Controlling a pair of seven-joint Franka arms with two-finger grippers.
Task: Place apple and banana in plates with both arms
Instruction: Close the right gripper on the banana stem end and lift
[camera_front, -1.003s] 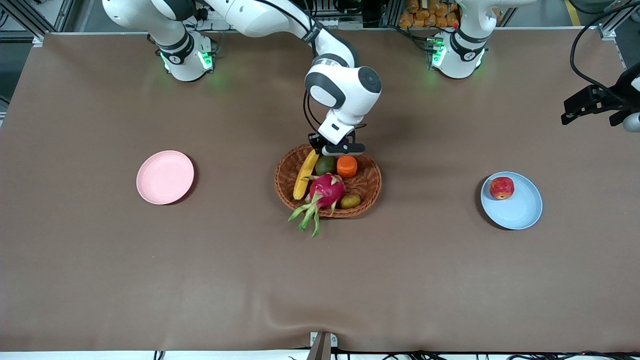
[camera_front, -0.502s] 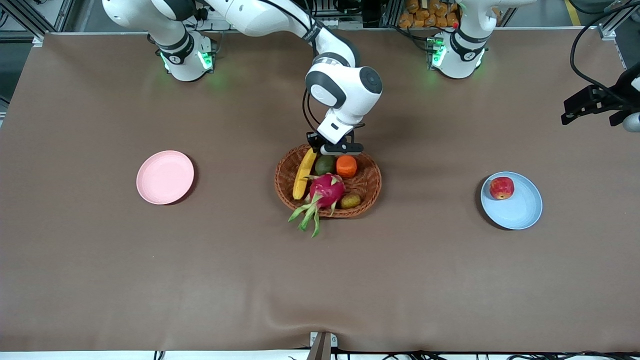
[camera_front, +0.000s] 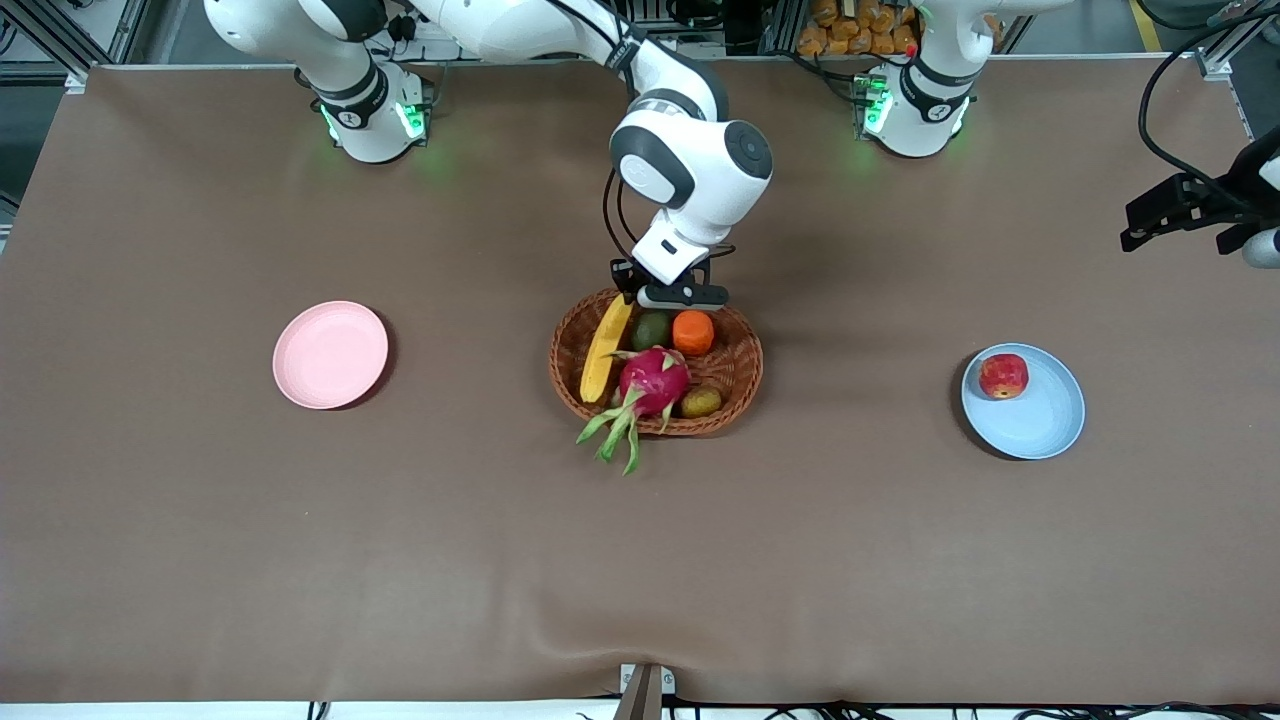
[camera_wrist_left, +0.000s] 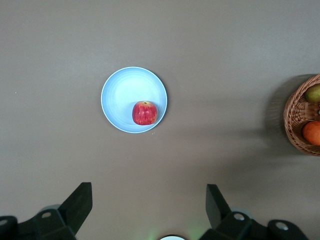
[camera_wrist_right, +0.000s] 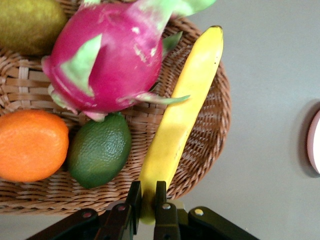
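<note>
The right gripper has its two black fingers closed narrowly on the end of the long curved yellow banana that lies farthest from the front camera. The hold sits close to the extremity rather than at the middle. The rest of the banana lies along the rim of the woven brown oval basket, at the side toward the right arm's end of the table, its dark tip reaching out over the basket's edge. Touching or just beside the banana are the magenta dragon fruit with green scales and the round dark green fruit; a green scale of the dragon fruit lies across the banana's middle. The round orange fruit lies beside the green one, clear of the banana.

Assessment: the step in hand is drawing the banana out of the basket. With the hold at one end, the free length is likely to droop and swing, so a slow, mostly vertical lift seems advisable until the dark tip is clear of the rim and the scale. The empty round pale pink plastic plate lies toward the right arm's end of the table, well apart from the basket, and is the evident destination.

The left gripper waits high over the table with fingers spread wide and nothing between them. The small round red apple already rests in the round light blue plastic plate, near its rim.
</note>
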